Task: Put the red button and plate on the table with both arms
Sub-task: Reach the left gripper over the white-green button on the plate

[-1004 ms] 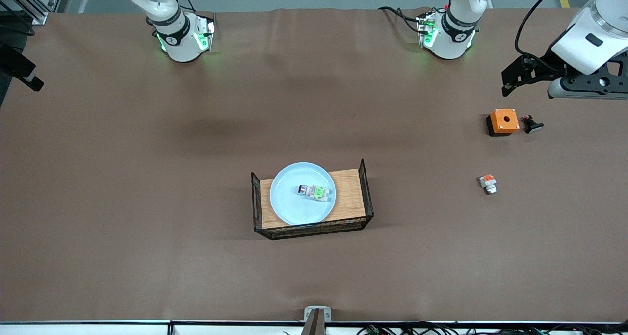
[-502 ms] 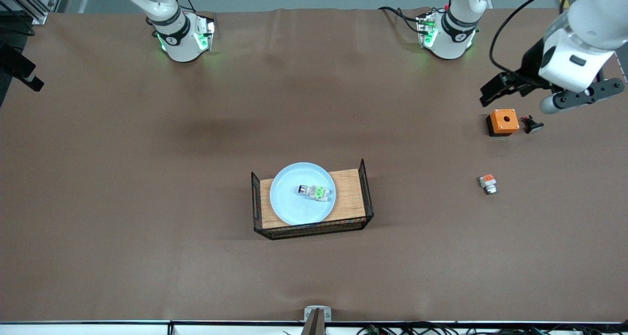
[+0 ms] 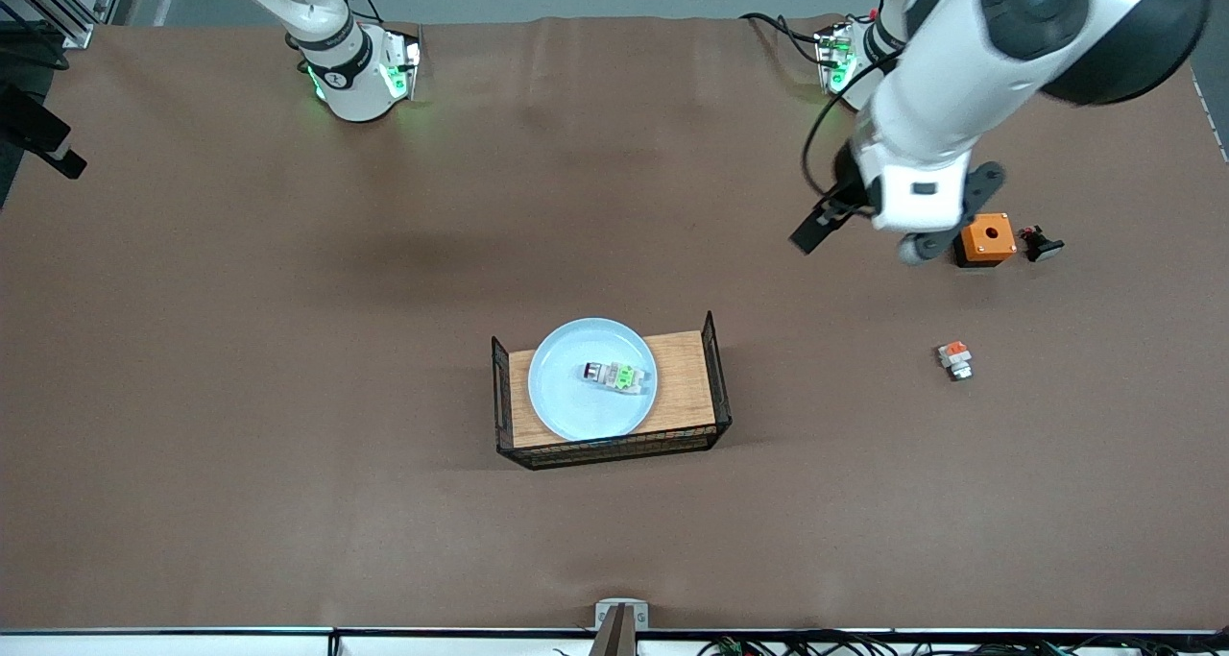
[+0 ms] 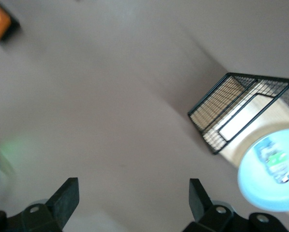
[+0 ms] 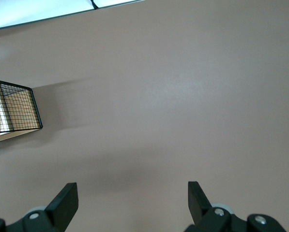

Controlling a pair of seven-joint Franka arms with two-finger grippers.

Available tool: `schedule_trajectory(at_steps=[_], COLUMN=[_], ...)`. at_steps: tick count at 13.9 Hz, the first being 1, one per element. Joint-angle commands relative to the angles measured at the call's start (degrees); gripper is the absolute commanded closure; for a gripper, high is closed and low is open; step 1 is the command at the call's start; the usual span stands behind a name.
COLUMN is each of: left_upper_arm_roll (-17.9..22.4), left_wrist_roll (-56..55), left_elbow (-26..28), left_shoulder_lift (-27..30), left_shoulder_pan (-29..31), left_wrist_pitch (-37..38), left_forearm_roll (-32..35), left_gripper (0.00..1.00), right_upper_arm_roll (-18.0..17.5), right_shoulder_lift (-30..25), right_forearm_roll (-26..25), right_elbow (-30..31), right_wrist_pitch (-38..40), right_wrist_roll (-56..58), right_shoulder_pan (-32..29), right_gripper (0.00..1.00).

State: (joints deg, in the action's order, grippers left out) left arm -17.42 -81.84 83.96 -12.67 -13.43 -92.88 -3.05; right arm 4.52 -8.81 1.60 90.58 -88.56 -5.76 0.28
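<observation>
Crosswise on the plate lies a green-and-white part (dark end toward the right arm); both pincers gape empty.

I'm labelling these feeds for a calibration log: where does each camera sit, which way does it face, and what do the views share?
Front view: high across the table, facing the robots; shows both bases, the left arm over the table beside the orange box, and the plate on the wooden tray.
Left wrist view: on the left arm's wrist, looking down past the open left gripper at tray, plate and green-and-white part.
Right wrist view: on the right arm's wrist, looking down past the open right gripper at bare table.
Shared: all three show the tray.
</observation>
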Motion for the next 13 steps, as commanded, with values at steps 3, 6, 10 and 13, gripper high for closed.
schedule_trajectory(at_steps=[3,6,10,13], left_upper_arm_roll=[0.28,0.28,0.55,2.03], left_wrist_roll=[-18.94,-26.16,-30.47,-30.92], left_elbow=[-12.59,-12.68,-13.56,-15.48], left_shoulder_lift=[-12.29,-14.22,-18.87,-22.65], left_shoulder_pan=[-3.7,-4.58,-7.04,-10.02], left_wrist_pitch=[-7.46,-15.99,-22.95,-25.68], left_forearm_roll=[1.3,1.29,1.38,1.3], left_gripper=[0.0,0.0,0.0,0.0], right_upper_arm_roll=[-0.3,-0.38,-0.38,-0.38], right_shoulder_lift=[0.46,0.46,0.46,0.46], right_forearm_roll=[-0.55,-0.46,-0.46,-0.46], right_elbow=[-1.28,-1.37,-1.28,-1.28], right_wrist_pitch=[0.85,0.76,0.84,0.85], right_wrist_roll=[0.22,0.22,0.22,0.22], right_shoulder_pan=[-0.37,-0.28,-0.28,-0.28], right_gripper=[0.0,0.0,0.0,0.0])
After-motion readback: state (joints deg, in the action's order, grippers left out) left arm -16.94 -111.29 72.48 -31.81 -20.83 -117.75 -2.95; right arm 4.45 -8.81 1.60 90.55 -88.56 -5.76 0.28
